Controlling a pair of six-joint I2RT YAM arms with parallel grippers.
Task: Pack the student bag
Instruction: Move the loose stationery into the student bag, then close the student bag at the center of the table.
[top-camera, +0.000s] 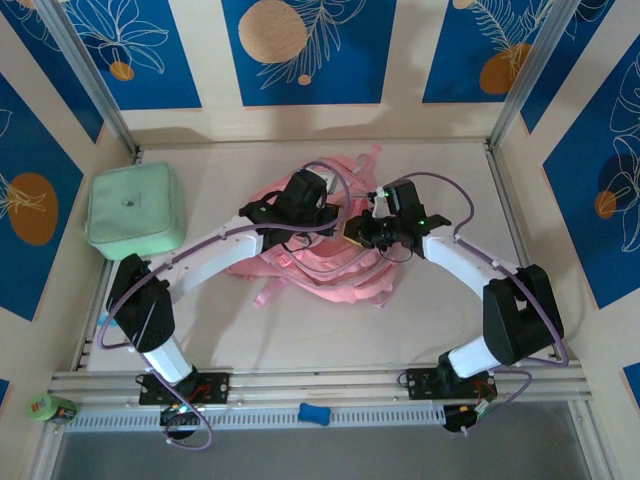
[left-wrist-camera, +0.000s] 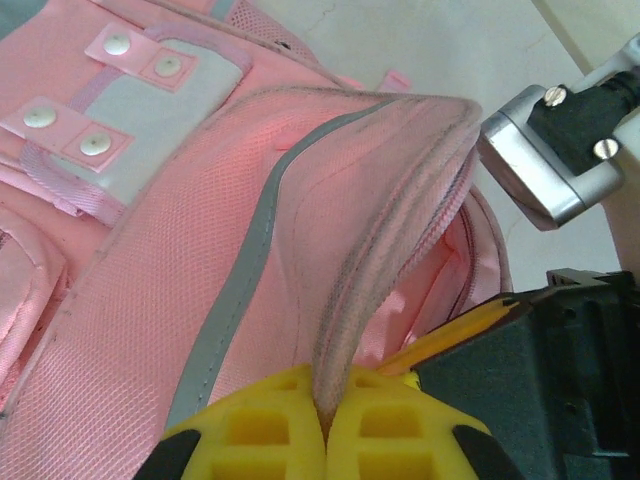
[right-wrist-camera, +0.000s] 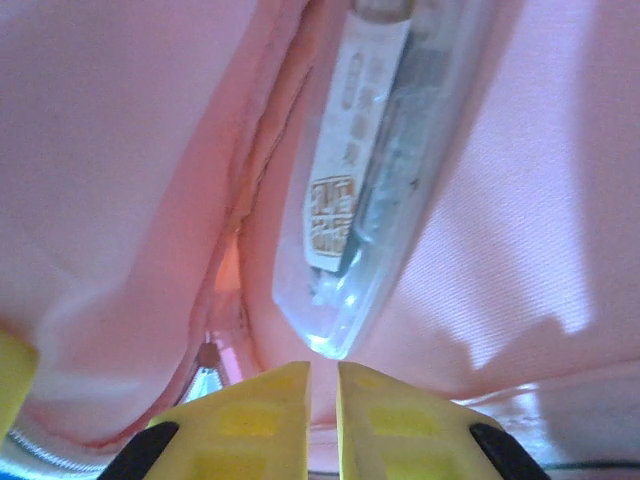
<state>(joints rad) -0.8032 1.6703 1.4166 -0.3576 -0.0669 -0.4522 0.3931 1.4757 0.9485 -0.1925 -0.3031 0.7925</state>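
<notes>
At table (top-camera: 330, 340) centre, the left gripper (left-wrist-camera: 322, 425) is clamped on the flap of the student bag (top-camera: 335, 268), holding its mouth open so the right gripper (right-wrist-camera: 323, 390), jaws nearly together and empty, can reach the clear pouch (right-wrist-camera: 365, 190) inside.

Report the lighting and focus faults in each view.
Top external: even light, sharp throughout. Left wrist: student bag weave sharp, left claw softened up close. Right wrist: strong pink cast inside the bag, clear packet blurred, shadow at lower right.
</notes>
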